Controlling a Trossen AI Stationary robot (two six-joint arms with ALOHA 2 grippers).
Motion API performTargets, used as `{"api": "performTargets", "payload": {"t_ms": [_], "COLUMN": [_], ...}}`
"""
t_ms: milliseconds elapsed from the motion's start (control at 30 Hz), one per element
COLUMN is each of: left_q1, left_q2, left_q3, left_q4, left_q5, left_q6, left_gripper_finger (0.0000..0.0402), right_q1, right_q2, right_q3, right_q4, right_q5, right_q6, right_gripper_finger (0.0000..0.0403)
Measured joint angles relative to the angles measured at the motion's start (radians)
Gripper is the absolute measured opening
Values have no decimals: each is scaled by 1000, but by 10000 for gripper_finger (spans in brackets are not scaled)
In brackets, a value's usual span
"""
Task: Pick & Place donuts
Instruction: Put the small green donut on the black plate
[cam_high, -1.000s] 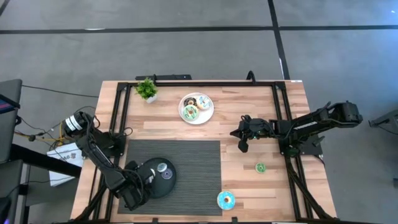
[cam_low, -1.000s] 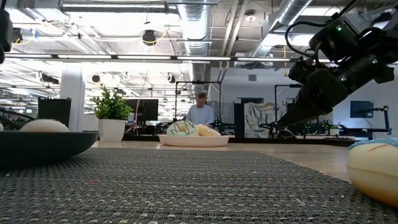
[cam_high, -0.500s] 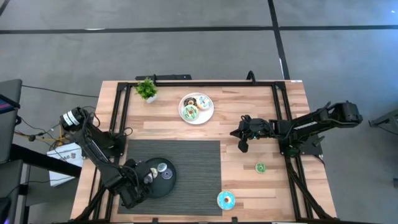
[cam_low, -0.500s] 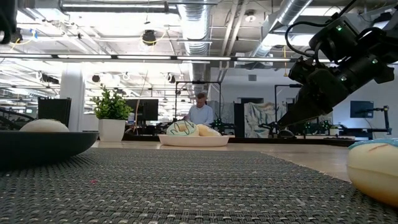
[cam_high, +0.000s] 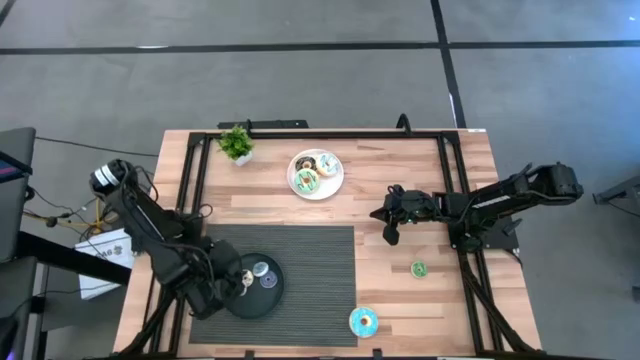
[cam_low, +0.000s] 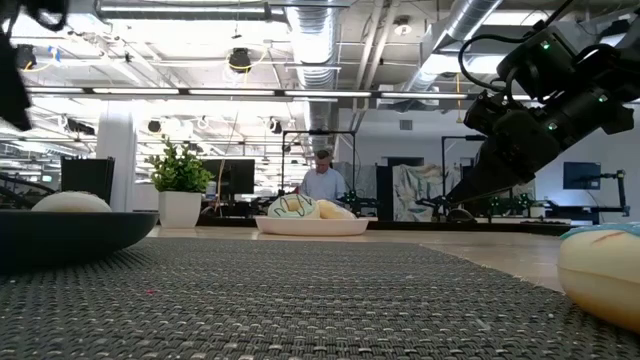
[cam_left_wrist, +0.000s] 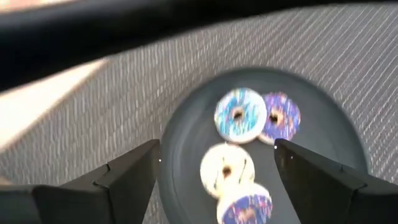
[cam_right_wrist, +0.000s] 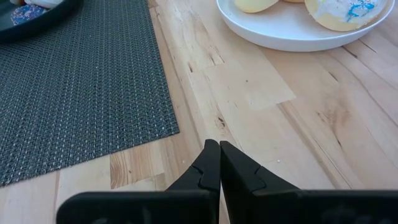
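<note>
Several coin-sized donuts (cam_left_wrist: 239, 115) lie in the black dish (cam_high: 250, 287) on the grey mat. My left gripper (cam_left_wrist: 216, 148) hovers open above the dish's left part, one finger on either side of it in the left wrist view, touching nothing. A white plate (cam_high: 316, 173) at the far middle holds donuts (cam_high: 307, 181). A blue donut (cam_high: 363, 321) lies on the wood near the front edge, and a small green donut (cam_high: 418, 269) lies farther right. My right gripper (cam_high: 388, 235) waits shut over bare wood right of the mat.
A small potted plant (cam_high: 236, 143) stands at the far left. The grey mat (cam_high: 290, 270) covers the near left part of the table. Black frame rails (cam_high: 450, 190) run along the table's sides. A person (cam_low: 322, 180) stands far back in the room.
My left gripper has risen from the black dish's near left rim and drawn a little toward the far edge. The donuts in the dish lie still. The right arm has kept still.
</note>
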Motion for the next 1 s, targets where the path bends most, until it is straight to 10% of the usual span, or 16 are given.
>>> {"api": "performTargets", "payload": {"t_ms": [300,800,1000], "left_q1": [169,368,427], "left_q2": [-4,-4,-4], "left_q3": [-9,-25,-79], "left_q4": [189,483,757], "left_q5": [-42,-16,128], "left_q6": [491,1182,1408], "left_gripper_finger": [264,13,2], "right_q1": [0,0,0], "right_q2": [0,0,0], "right_q3": [0,0,0], "right_q4": [0,3,4], "right_q5": [0,0,0], "right_q6": [0,1,1], "right_gripper_finger": [1,1,1]}}
